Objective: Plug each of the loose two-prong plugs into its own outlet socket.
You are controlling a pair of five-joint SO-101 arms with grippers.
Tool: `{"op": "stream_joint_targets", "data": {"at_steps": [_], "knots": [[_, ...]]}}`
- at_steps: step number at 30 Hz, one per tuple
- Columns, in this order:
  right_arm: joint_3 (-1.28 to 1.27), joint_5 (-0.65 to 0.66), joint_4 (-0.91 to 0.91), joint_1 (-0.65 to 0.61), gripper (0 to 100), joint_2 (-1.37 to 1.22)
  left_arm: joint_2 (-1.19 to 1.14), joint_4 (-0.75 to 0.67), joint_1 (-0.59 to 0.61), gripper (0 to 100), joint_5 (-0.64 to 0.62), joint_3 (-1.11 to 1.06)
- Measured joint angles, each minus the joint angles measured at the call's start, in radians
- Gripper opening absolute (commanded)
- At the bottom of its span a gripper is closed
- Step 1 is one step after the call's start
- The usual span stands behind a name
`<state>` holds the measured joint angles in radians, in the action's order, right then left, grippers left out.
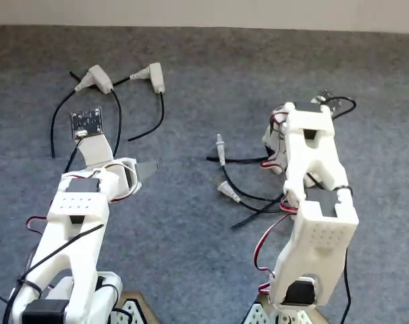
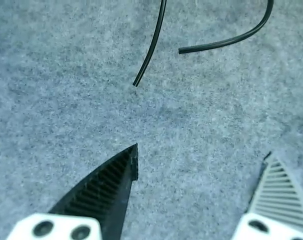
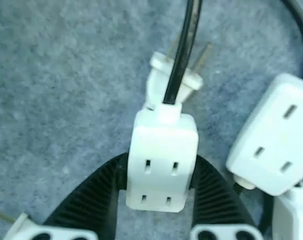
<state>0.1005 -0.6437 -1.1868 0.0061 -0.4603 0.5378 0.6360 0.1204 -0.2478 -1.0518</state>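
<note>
The right gripper (image 3: 160, 162) has its fingers clenched on the sides of a white outlet block (image 3: 164, 140), with the slots facing the camera. A two-prong plug (image 3: 157, 82) lies just beyond the block's far end, its prongs pointing away from it. The left gripper (image 2: 201, 155) hangs over the grey worktop (image 2: 66, 100) with its fingers released. In the high view another loose plug (image 1: 220, 144) lies at about 3 o'clock from this gripper, its long axis running from 12 to 6. We judge that the free left arm should fetch it.
</note>
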Motion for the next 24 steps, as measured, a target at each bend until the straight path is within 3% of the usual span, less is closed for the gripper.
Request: {"op": "stream_joint_targets", "data": {"at_steps": [15,24], "knots": [[0.591,0.078,-0.516,-0.247,9.6,0.000,0.000,-0.034,0.054,37,-0.002,-0.003],[0.660,0.167,-0.535,-0.514,9.6,0.000,0.000,-0.068,0.140,37,-0.052,-0.003]]}}
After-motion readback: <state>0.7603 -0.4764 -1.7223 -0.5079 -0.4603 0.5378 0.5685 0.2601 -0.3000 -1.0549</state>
